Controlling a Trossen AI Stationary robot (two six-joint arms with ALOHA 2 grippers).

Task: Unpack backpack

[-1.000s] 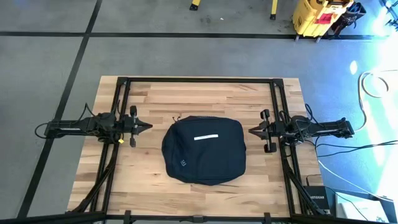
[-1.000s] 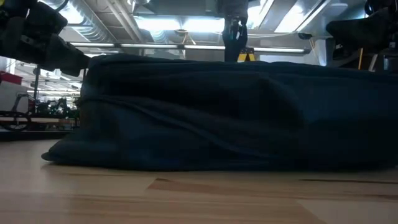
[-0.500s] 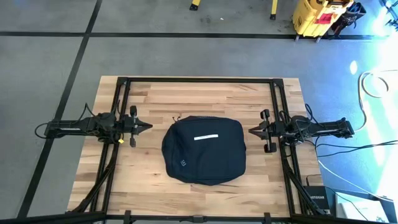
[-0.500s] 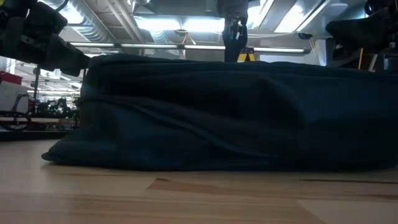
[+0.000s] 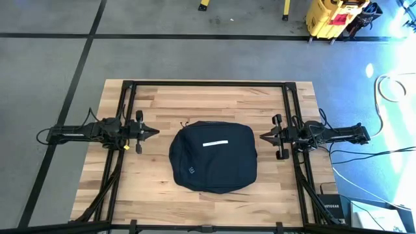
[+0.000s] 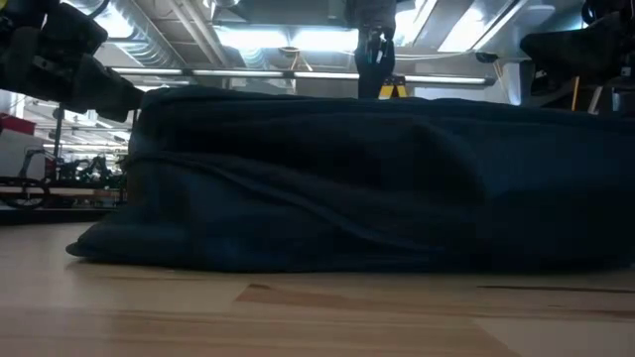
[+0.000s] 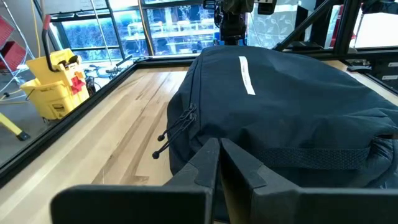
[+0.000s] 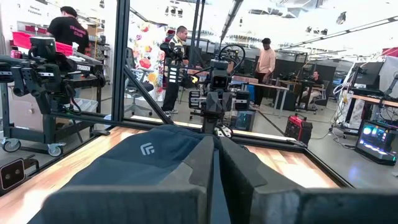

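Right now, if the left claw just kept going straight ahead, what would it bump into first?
Most likely the backpack. The shut left gripper points straight at its near side across bare table, with nothing between them.

The bench [image 5: 149,97] is a big flat top made of light wooden planks, with some strips paler and some browner. A black metal frame [image 5: 208,83] sits on it, with one bar near the far edge and one bar along each side.

One thing lies on the wood: a big, soft, dark navy cloth backpack [image 5: 213,156] with a rounded shape. It lies flat in the middle of the bench, a bit closer to the near edge. It has a short white stripe [image 5: 216,143] and a small white logo [image 5: 192,171] facing up.
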